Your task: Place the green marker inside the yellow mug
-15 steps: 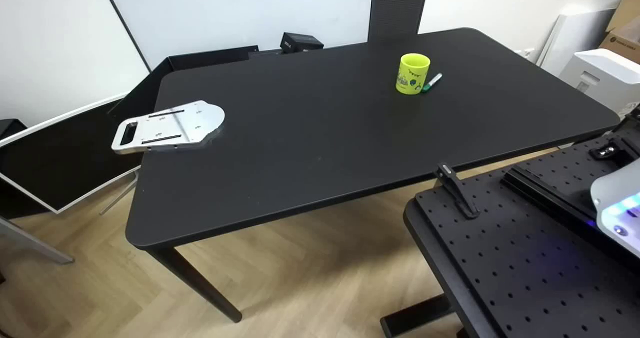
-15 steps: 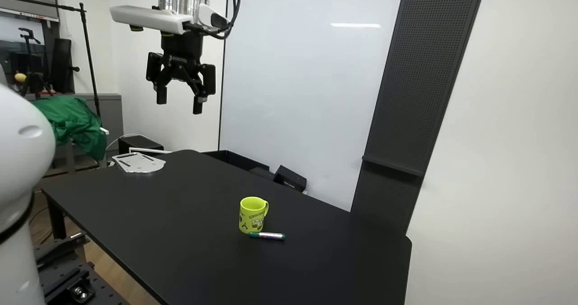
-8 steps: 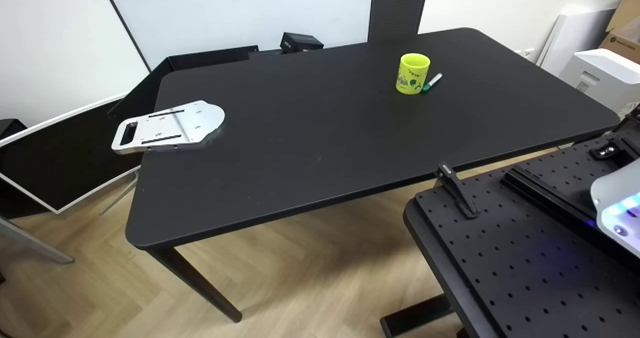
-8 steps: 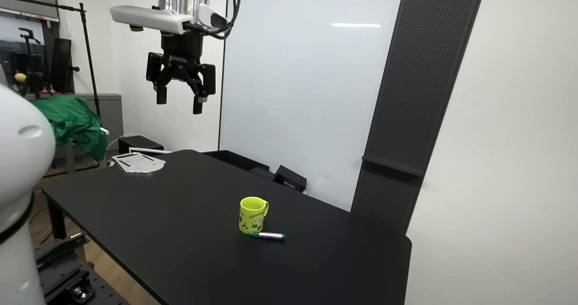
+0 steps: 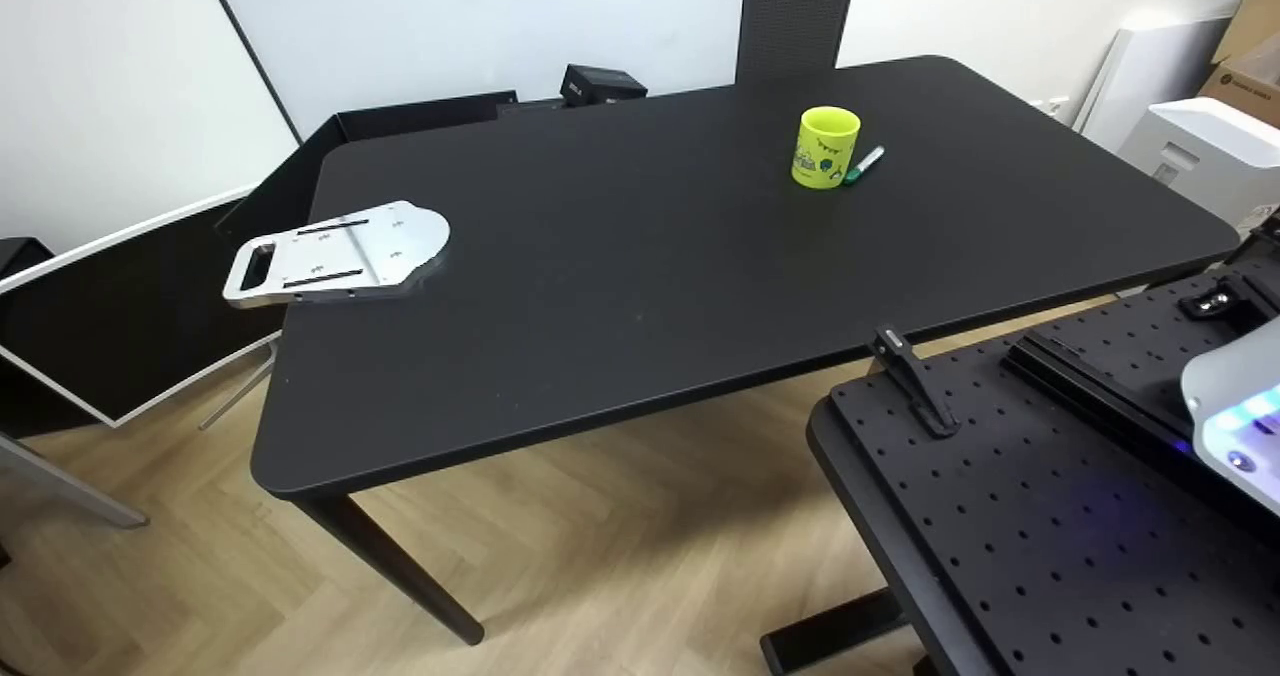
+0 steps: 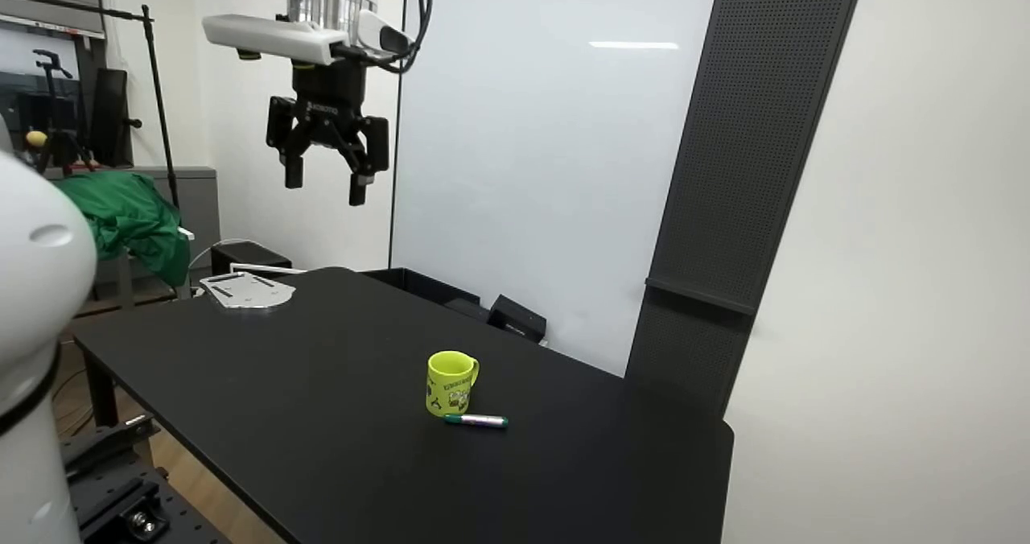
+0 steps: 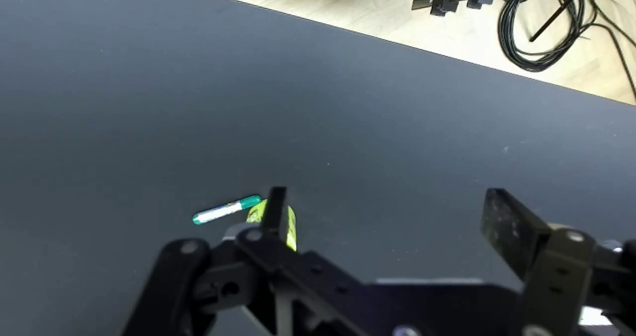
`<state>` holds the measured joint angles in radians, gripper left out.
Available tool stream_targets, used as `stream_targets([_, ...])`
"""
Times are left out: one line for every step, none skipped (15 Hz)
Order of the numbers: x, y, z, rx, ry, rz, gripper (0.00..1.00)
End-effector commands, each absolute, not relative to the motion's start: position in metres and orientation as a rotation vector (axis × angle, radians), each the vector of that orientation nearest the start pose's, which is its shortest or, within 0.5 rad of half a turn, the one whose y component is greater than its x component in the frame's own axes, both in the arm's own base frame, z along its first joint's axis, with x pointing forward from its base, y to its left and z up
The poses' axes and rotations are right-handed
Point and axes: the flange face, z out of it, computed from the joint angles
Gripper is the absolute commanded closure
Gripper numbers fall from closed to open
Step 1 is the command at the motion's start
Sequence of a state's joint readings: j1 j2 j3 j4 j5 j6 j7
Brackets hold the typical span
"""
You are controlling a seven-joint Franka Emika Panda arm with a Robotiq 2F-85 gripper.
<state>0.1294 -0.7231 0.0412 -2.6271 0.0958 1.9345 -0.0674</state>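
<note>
Marker (image 6: pixel 476 421) lies on tbl (image 6: pixel 322 399), well below claw (image 6: pixel 325 191).

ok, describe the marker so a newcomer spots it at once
Start with the big black table and find the yellow-green mug standing on it. Right beside its base, lying flat, is the marker, one green end close to the mug. Unlike that round, upright neighbour, it's a thin stick: whitish barrel, green at both ends.
</note>
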Motion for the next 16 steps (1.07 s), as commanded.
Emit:
stream_targets([0.362,0.054,0.469,-3.088,-0.233,-0.059,0.0])
stream_targets([0.373,0.049,0.465,-3.091,-0.214,-0.062,0.0])
stream_targets([0.384,0.045,0.461,-3.097,-0.193,-0.066,0.0])
stream_targets([0.399,0.04,0.454,-3.106,-0.171,-0.06,0.0])
stream_targets([0.412,0.035,0.449,-3.114,-0.15,-0.055,0.0])
stream_targets([0.426,0.03,0.442,-3.12,-0.131,-0.048,0.0])
stream_targets([0.441,0.024,0.434,-3.13,-0.107,-0.038,0.0])
stream_targets([0.455,0.018,0.428,-3.139,-0.085,-0.03,0.0])
stream_targets([0.47,0.011,0.42,-3.148,-0.061,-0.014,0.0])
stream_targets([0.483,0.005,0.413,-3.155,-0.039,-0.004,0.0])
stream_targets([0.498,-0.002,0.405,-3.163,-0.008,0.011,0.0])
stream_targets([0.511,-0.009,0.398,-3.169,0.02,0.026,0.0])
stream_targets([0.523,-0.015,0.392,-3.177,0.052,0.04,0.0])
stream_targets([0.534,-0.022,0.385,-3.184,0.083,0.058,0.0])
stream_targets([0.546,-0.03,0.378,-3.19,0.12,0.074,0.0])
stream_targets([0.556,-0.035,0.372,-3.194,0.152,0.088,0.0])
